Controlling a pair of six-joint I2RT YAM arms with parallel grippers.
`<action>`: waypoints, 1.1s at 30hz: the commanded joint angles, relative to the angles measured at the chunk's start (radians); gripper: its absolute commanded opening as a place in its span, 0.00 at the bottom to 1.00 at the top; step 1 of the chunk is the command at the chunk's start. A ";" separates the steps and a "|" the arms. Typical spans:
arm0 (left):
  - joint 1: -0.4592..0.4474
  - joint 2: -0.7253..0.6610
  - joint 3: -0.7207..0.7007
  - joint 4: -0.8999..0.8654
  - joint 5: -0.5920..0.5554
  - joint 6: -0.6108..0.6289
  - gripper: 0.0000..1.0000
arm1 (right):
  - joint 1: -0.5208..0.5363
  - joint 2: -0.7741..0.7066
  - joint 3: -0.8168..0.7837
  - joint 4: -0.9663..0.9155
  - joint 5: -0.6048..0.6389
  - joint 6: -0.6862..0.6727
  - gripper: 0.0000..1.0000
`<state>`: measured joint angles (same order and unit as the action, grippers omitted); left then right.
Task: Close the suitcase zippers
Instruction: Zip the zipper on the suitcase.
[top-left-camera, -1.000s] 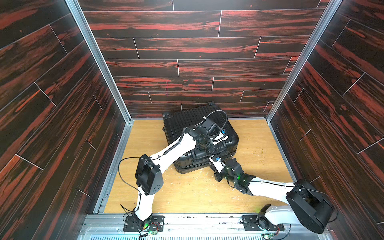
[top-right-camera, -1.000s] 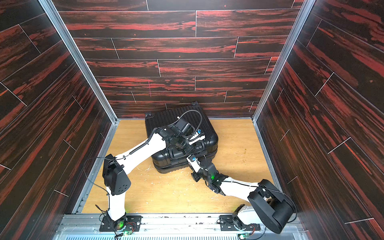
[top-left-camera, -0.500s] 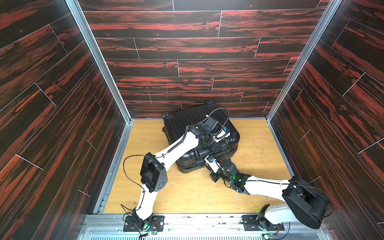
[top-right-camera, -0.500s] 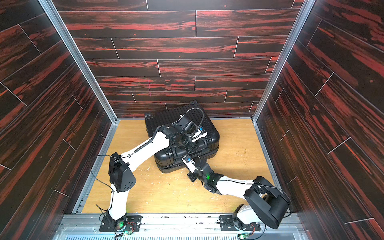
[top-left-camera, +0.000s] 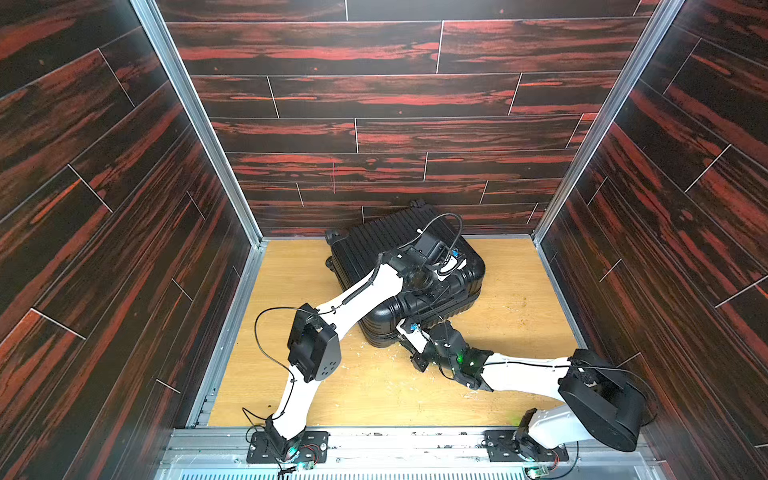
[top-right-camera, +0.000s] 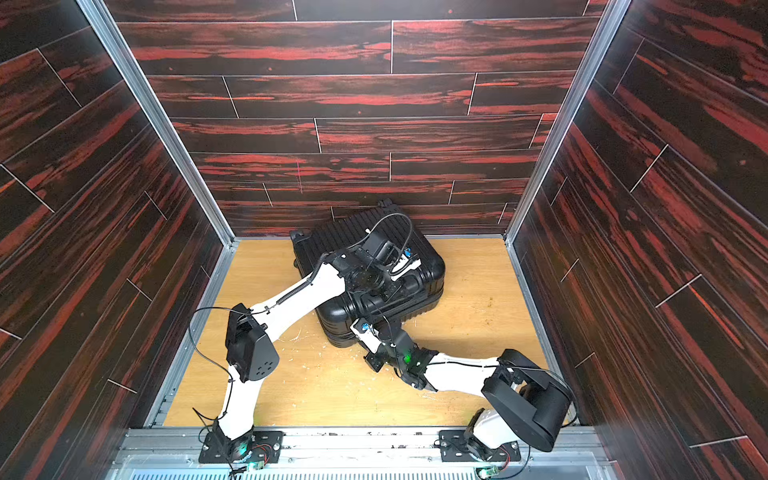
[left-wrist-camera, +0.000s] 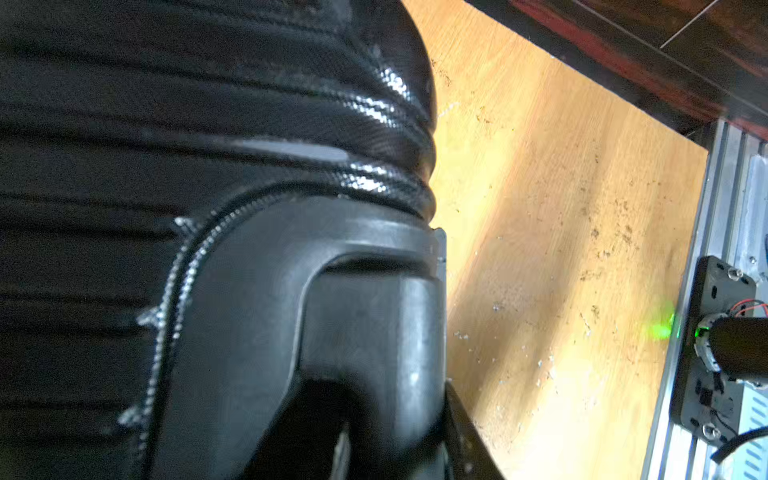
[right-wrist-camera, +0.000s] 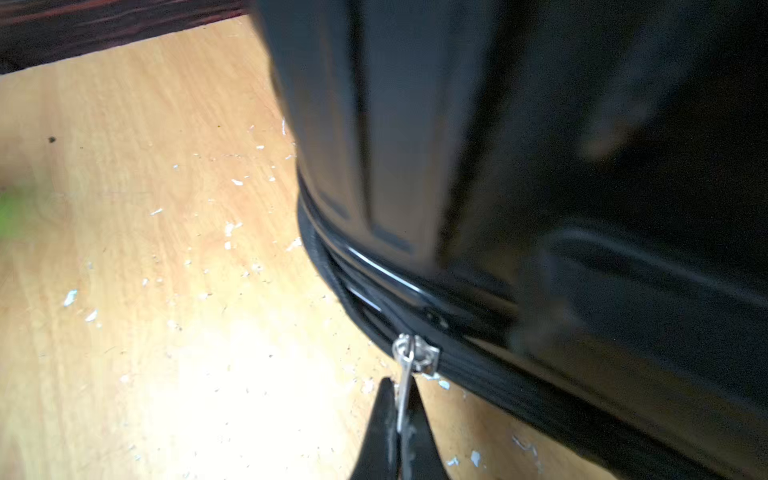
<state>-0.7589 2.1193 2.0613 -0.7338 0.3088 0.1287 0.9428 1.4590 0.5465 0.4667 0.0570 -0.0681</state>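
Right gripper (right-wrist-camera: 401, 409): pinched tight on the silver zipper pull (right-wrist-camera: 406, 370), at the suitcase's near corner
Zippers (right-wrist-camera: 498, 374): black track round the seam
Left gripper (left-wrist-camera: 384, 407): jaws closed around the handle (left-wrist-camera: 365, 324)
Suitcase (top-left-camera: 374, 245): lying flat, skewed, at the tabletop's (top-left-camera: 519, 291) far edge, mid-width

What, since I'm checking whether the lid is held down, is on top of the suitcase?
The left arm and left gripper reach over the suitcase; the ribbed shell beneath them is bare.
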 joint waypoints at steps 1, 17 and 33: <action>0.050 0.045 0.026 0.181 -0.117 -0.090 0.21 | 0.085 0.007 0.063 0.093 -0.228 -0.039 0.00; 0.049 0.105 0.111 0.209 -0.088 -0.121 0.41 | 0.154 0.053 0.126 0.076 -0.144 0.010 0.00; 0.076 -0.070 0.088 0.201 -0.094 -0.048 0.83 | 0.140 -0.061 -0.070 0.155 -0.031 0.023 0.00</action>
<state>-0.7765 2.1620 2.1410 -0.6456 0.3492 0.0338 1.0218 1.4704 0.5117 0.5774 0.1558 -0.0166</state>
